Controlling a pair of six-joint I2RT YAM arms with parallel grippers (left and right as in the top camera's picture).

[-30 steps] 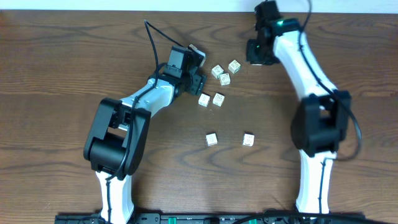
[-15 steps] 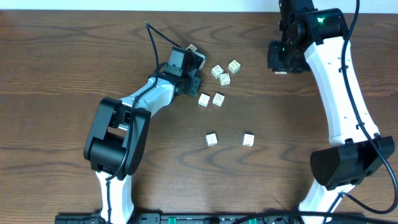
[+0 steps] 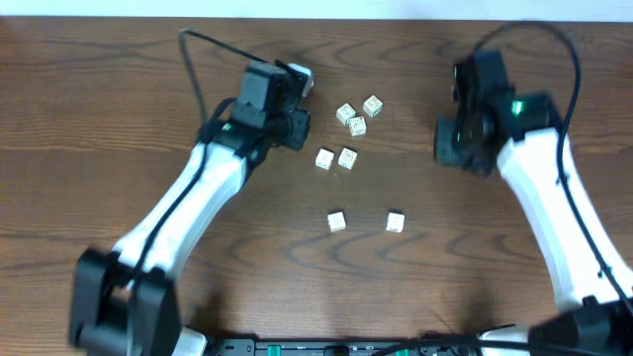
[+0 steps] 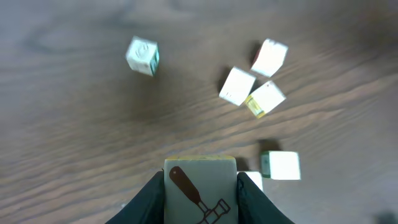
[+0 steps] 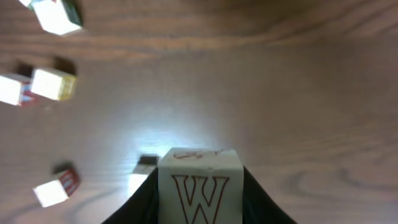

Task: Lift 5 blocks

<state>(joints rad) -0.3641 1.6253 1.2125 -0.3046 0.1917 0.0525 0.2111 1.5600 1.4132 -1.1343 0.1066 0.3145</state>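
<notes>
A cream block (image 4: 200, 190) printed with a brown spatula sits clamped between my left gripper's (image 4: 200, 186) dark fingers, above the table. My right gripper (image 5: 199, 186) is shut on another block (image 5: 199, 190) marked with a red W, also off the wood. From overhead the left gripper (image 3: 295, 87) hangs at the left of the loose blocks, and the right gripper (image 3: 460, 143) at their right. Several loose blocks lie on the table between them: a cluster (image 3: 357, 126) at the back, a pair (image 3: 336, 157) in the middle, two (image 3: 337, 221) nearer the front.
The brown wooden table (image 3: 99, 119) carries only the blocks. A black cable (image 3: 198, 44) loops over the left arm (image 3: 188, 193). The white right arm (image 3: 554, 208) slants across the right side. A pale wall strip runs along the table's far edge.
The left gripper closed on the spatula block and rose with it. The right gripper, holding its W block, swung from the far edge toward the front right.
</notes>
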